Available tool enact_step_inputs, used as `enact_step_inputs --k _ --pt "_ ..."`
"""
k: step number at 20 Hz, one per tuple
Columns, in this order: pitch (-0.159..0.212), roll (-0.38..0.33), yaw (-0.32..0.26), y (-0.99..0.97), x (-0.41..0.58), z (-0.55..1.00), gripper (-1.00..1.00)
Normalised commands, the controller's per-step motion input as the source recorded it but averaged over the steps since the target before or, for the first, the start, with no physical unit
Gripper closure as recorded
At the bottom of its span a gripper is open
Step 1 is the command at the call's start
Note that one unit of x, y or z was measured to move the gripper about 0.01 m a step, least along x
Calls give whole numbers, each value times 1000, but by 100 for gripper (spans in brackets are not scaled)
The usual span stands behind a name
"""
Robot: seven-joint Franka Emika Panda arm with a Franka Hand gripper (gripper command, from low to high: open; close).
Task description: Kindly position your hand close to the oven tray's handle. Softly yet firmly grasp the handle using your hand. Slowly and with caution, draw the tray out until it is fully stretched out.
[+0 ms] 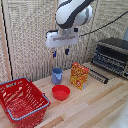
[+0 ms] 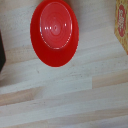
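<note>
My hand (image 1: pixel 60 52), the white boxy gripper, hangs high above the wooden table, over the blue cup (image 1: pixel 57 76) and the red bowl (image 1: pixel 61 92). Its two blue-tipped fingers (image 1: pixel 54 54) stand apart, open, with nothing between them. The black and silver oven (image 1: pixel 113 55) sits at the exterior view's right, well away from the hand. Low at its front the dark barred oven tray (image 1: pixel 100 74) sticks out toward the cereal box. The handle (image 1: pixel 96 77) is the thin bar on its front edge. The wrist view shows part of a dark finger at its left edge, but no oven.
A yellow and red cereal box (image 1: pixel 79 76) stands between bowl and tray, and shows in the wrist view as the box (image 2: pixel 121 25) at the edge. The red bowl (image 2: pixel 55 32) sits in the upper middle of the wrist view. A red wire basket (image 1: pixel 21 100) sits at the exterior view's lower left.
</note>
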Motion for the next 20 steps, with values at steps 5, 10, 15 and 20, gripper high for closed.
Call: enact_step_inputs --k 5,10,15,20 --pt "-3 -105 195 -251 29 -10 -100" --pt "-60 -153 213 -347 0 0 -100" --pt "-60 -154 211 -355 0 0 -100" --pt "-28 -149 197 -442 0 0 -100"
